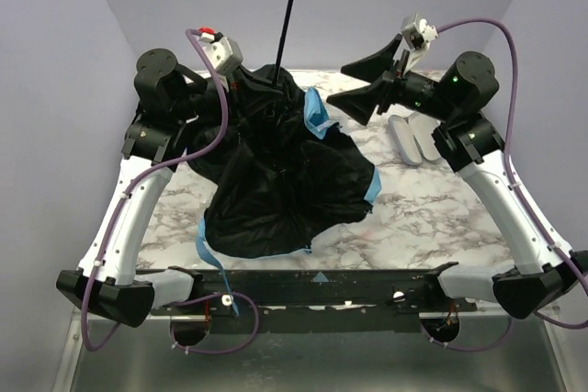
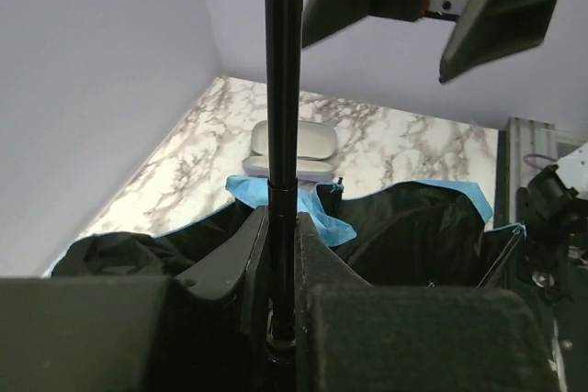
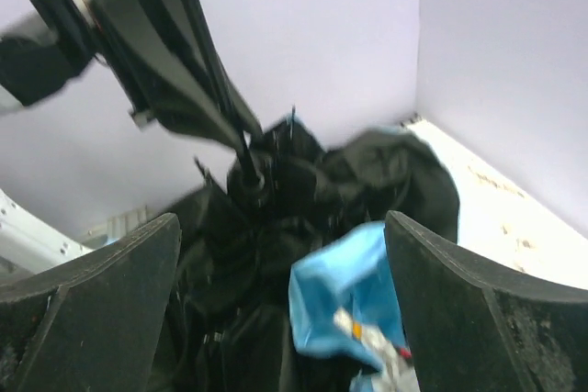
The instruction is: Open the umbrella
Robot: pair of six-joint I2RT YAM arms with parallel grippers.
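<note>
- The umbrella (image 1: 276,167) is not open. Its canopy (image 1: 294,190) hangs crumpled and half-spread in the air above the marble table (image 1: 441,218), left of centre in the top view.
- The fabric side that shows is black. Sky-blue appears only where it turns over: a blue fold (image 1: 315,117) at 1 o'clock of the canopy, a blue edge (image 1: 372,185) at 3 o'clock, and a thin blue strip (image 1: 204,254) trailing off at 7 o'clock toward the near side of the table.
- The thin black shaft (image 1: 288,16) rises from the canopy's top at 12 o'clock, leans slightly toward 1 o'clock and runs out of the top view, so its end is unseen.
- Around the shaft's foot the cloth bunches tightly.
</note>
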